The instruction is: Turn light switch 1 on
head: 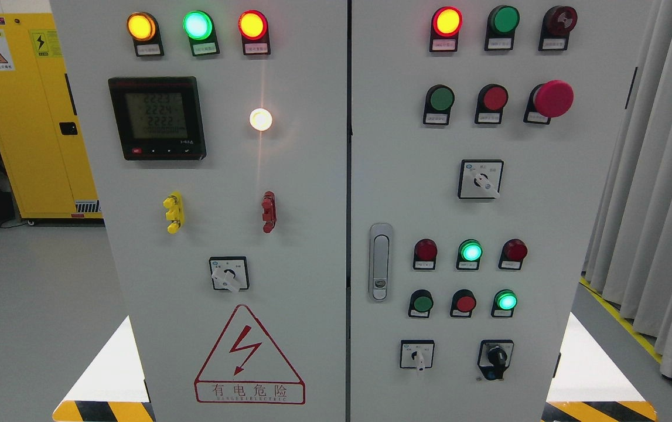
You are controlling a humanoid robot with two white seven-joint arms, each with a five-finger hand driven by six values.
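I see a grey floor (25,305). Left of the grey cabinet (312,246) stands a yellow locker (25,117); right of it hang pale curtains (658,193) above yellow-black floor tape (623,319).

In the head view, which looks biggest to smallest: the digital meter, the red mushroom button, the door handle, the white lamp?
1. Digital meter
2. Door handle
3. Red mushroom button
4. White lamp
All sit on one panel front, so nearness hardly matters.
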